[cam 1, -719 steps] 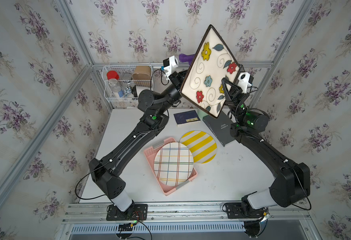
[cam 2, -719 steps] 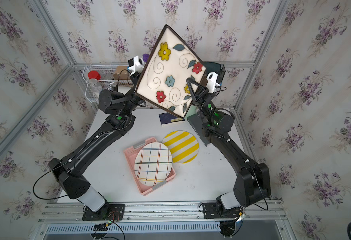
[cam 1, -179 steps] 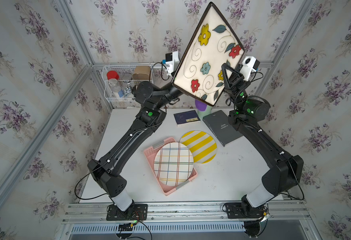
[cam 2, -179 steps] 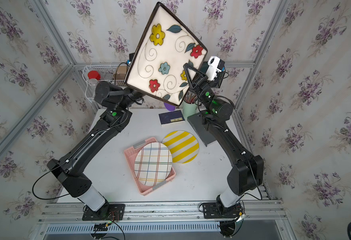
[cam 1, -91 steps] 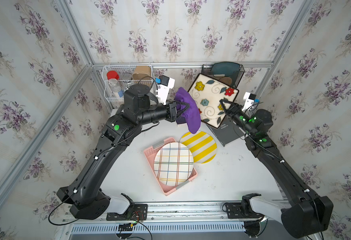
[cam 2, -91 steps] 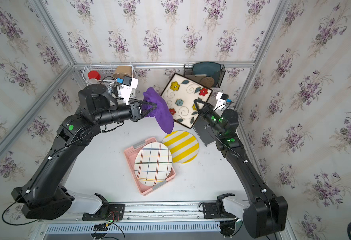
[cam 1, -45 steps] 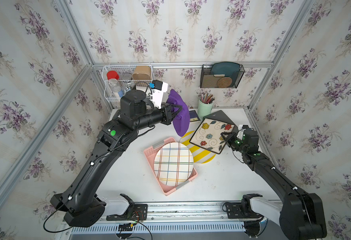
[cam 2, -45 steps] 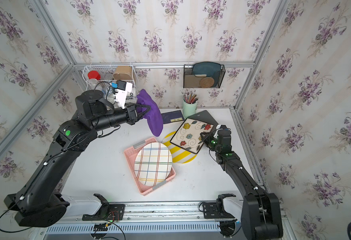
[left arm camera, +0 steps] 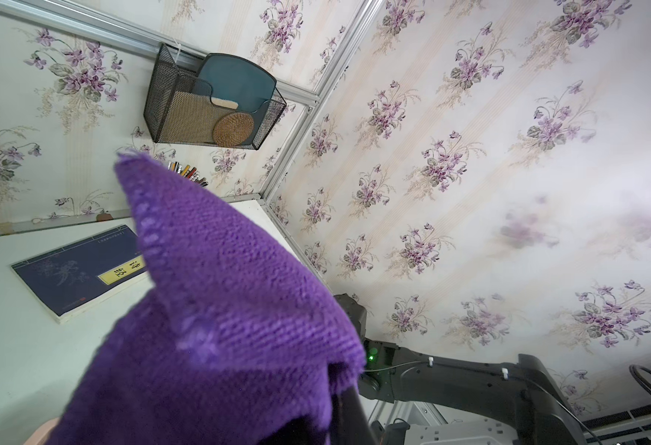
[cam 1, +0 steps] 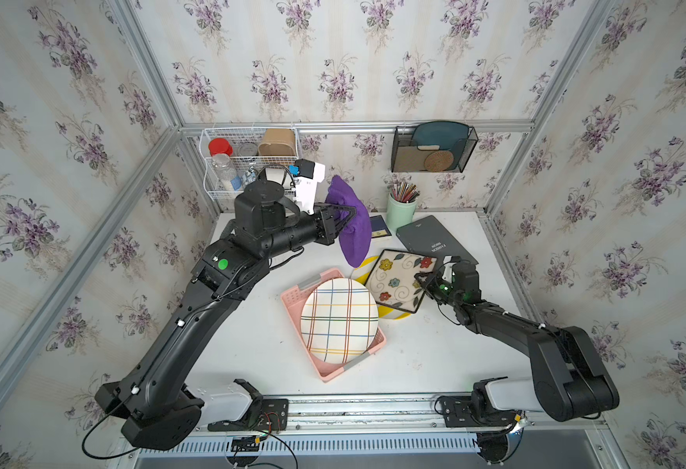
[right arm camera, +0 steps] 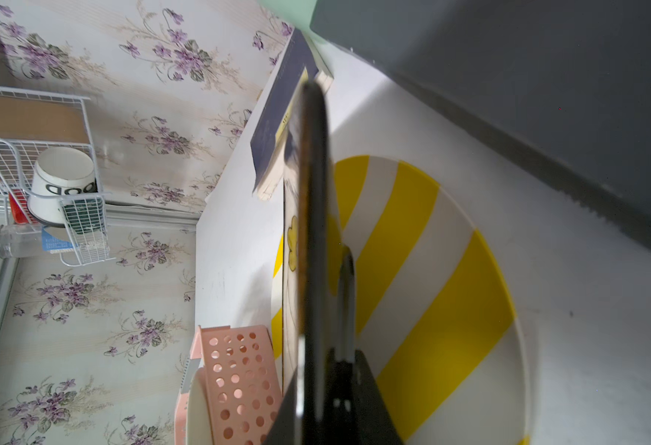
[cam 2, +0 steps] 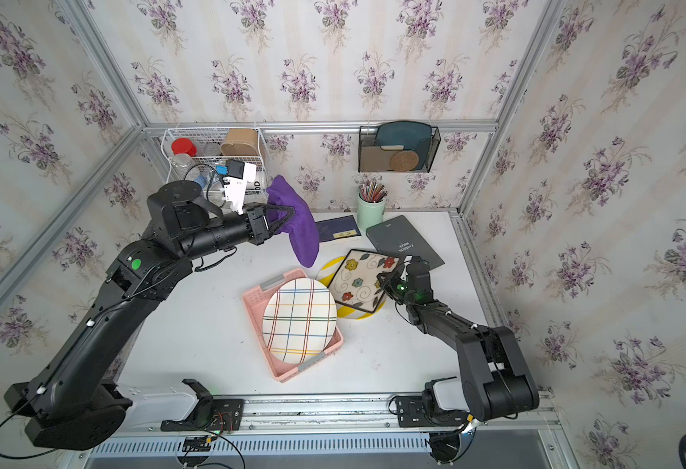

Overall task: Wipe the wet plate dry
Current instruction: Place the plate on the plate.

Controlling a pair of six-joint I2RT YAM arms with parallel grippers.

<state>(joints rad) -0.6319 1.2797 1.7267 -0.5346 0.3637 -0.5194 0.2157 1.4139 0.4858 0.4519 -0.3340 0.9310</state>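
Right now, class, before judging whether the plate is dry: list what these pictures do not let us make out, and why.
Wetness of the floral plate: too small in both top views, edge-on and blurred in the right wrist view.
Striped plate: mostly covered by the floral plate in both top views.
Left end effector: tips buried in the purple cloth, left wrist view.
Pink basket: inside hidden under the checked plate, top views.

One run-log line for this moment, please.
left gripper: shut on purple cloth, raised | right gripper: shut on floral plate rim | floral plate: low over striped plate, contact unclear | cloth: clear of plate
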